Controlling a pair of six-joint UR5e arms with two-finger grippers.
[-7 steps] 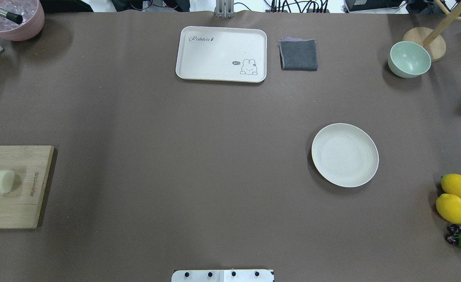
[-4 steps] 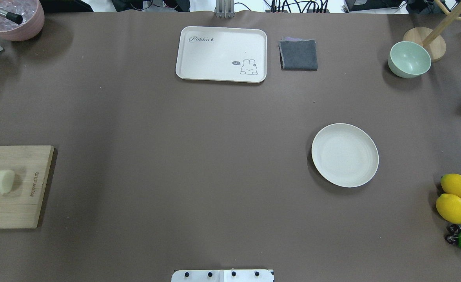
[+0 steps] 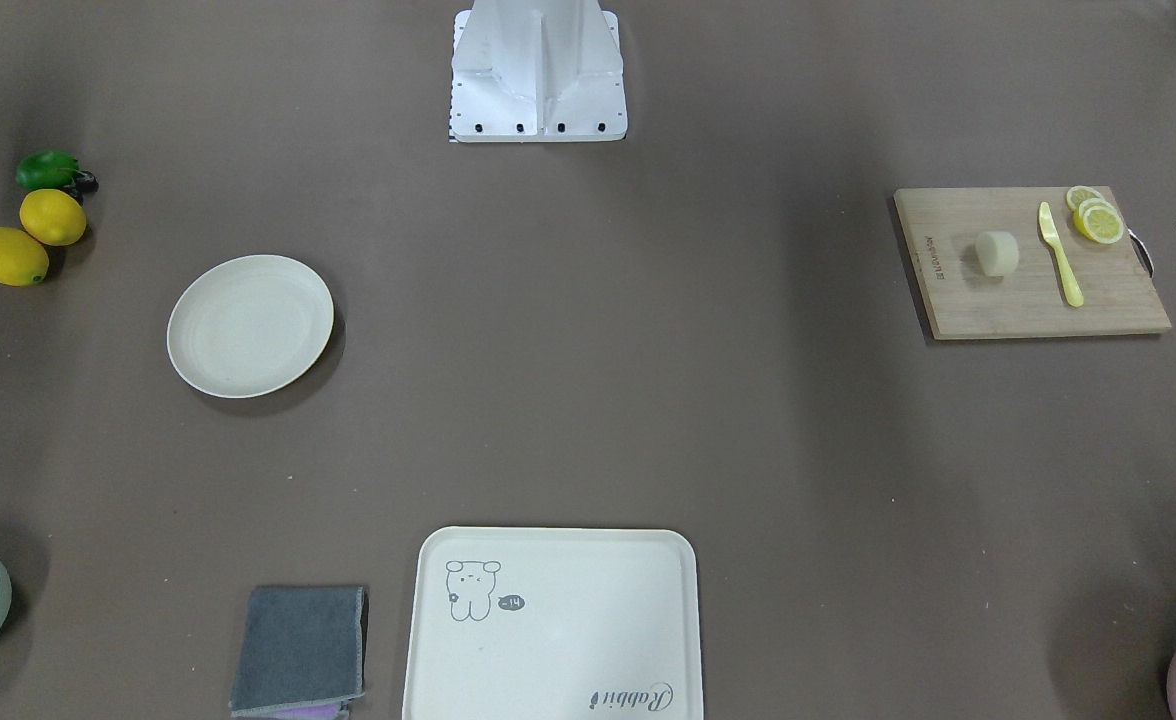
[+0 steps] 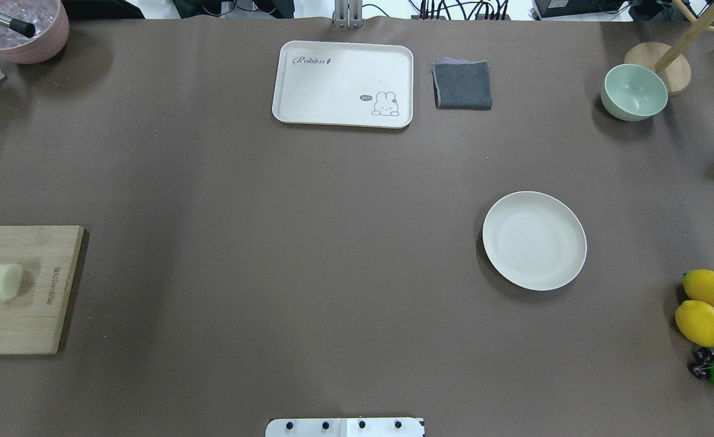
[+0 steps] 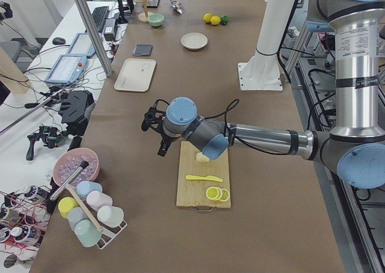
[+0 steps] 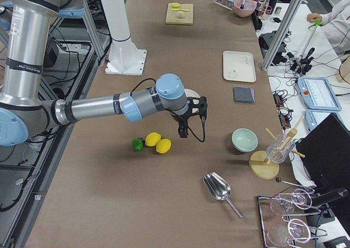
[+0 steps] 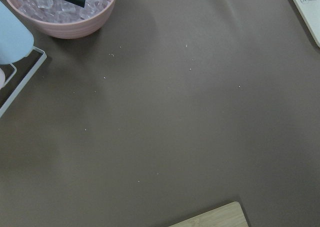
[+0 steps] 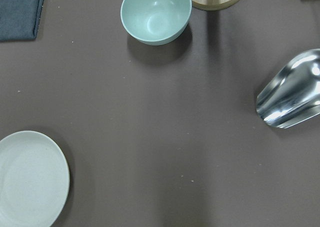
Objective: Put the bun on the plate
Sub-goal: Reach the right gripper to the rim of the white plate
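The bun (image 4: 4,281) lies on the wooden cutting board (image 4: 29,328), on the same board as a yellow knife (image 3: 1060,253) and lemon slices (image 3: 1096,218). The plate (image 4: 534,240) sits well apart from the board, toward the robot's right. The left gripper (image 5: 154,131) hangs over the table just beyond the board's edge away from the robot, and the right gripper (image 6: 191,119) hovers far from the board. Both are wide open and neither grips anything.
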